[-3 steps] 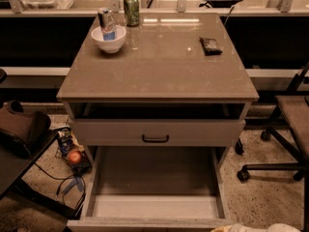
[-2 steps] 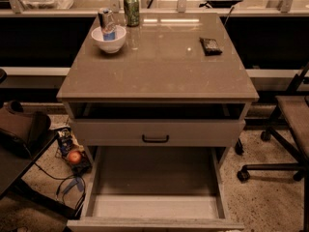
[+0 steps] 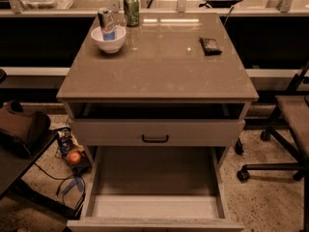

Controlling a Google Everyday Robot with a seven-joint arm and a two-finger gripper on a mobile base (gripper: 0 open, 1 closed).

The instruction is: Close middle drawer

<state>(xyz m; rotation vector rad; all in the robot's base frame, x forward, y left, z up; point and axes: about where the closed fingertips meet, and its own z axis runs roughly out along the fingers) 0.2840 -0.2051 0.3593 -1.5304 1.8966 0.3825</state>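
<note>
The middle drawer [image 3: 154, 178] is pulled far out toward the camera, and its long shallow tray is empty. Its low front [image 3: 154, 224] runs along the bottom edge of the view, and its handle is hidden there. Above it, the taller-fronted drawer [image 3: 155, 129] with a black handle [image 3: 155, 138] stands slightly out from the grey-beige cabinet [image 3: 159, 71]. My gripper is not in view.
On the cabinet top are a white bowl [image 3: 109, 41] holding a can, a green can [image 3: 131, 9] and a dark packet [image 3: 210, 45]. An office chair [image 3: 289, 124] stands to the right. A black bag [image 3: 19, 129], cables and an apple [image 3: 74, 157] lie on the floor to the left.
A pale shape at the bottom edge, right of the open drawer's front, has left the view. The drawers have not moved.
</note>
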